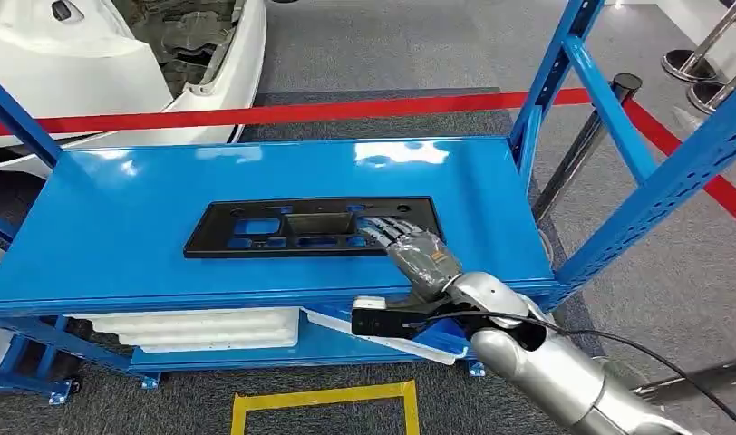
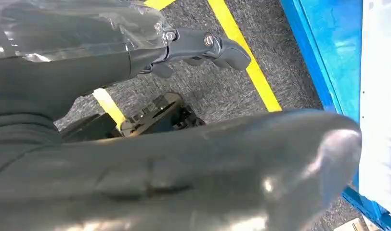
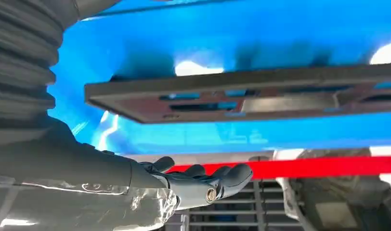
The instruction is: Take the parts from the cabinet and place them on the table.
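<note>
Black, flat slotted plastic panel point(image 1: 310, 227) lies mid-shelf on the glossy blue metal rack point(image 1: 120, 236), our right hand point(image 1: 410, 249) spread at its right end; wrist-on, fingers point(image 3: 217, 180) hover ungripped, the hand still open.

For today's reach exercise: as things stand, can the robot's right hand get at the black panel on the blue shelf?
Probably yes. The right hand is already over the near right end of the black panel, which lies flat on the open blue shelf with nothing on it or in between.
</note>
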Controlling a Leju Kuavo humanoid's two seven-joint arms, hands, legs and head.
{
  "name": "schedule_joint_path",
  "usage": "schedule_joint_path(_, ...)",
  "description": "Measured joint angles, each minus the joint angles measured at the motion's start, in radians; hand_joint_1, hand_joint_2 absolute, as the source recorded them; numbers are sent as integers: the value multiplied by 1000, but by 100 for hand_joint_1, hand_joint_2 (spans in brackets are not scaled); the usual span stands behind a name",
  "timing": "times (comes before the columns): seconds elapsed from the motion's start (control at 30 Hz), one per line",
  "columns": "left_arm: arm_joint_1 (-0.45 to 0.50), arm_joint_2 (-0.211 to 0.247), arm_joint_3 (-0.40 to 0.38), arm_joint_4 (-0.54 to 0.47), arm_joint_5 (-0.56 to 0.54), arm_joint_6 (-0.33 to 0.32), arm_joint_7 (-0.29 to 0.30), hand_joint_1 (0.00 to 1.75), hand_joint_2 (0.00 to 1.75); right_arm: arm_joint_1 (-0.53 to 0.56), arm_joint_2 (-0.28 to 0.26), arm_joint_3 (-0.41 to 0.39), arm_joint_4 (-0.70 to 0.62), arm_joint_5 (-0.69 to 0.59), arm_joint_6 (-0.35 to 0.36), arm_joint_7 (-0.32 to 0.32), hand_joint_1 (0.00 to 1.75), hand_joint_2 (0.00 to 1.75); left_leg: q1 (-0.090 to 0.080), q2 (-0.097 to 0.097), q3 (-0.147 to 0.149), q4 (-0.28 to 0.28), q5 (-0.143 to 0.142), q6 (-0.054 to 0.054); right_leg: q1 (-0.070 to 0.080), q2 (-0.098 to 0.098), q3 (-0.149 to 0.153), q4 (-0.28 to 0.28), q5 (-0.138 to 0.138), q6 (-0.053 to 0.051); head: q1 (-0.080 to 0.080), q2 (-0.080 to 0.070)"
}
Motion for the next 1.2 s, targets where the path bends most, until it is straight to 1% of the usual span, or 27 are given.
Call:
schedule_joint_path(0.33,0,0,0,0,-2,0,1,0,0,-24,10,50,59,-3,1,3,0,175,0,0,4,0,0,0,0,0,4,0,0,0,0,0)
schedule_joint_path(0.47,0,0,0,0,-2,0,4,0,0,-43,11,71,86,19,1,44,0,175,0,0,4,0,0,0,0,0,4,0,0,0,0,0)
schedule_joint_path(0.77,0,0,0,-1,0,0,11,0,0,-97,10,101,184,92,-39,99,0,175,0,0,5,0,1,-1,0,0,4,0,0,0,0,0)
schedule_joint_path(1.07,1,0,0,-1,2,1,11,0,0,-122,10,115,246,114,-60,108,0,175,0,0,5,0,1,-1,0,0,5,0,0,0,0,0)
schedule_joint_path(1.2,2,0,0,-1,4,6,12,0,0,-129,9,118,268,141,-87,121,0,175,0,0,5,0,1,-1,0,0,5,0,0,0,0,0)
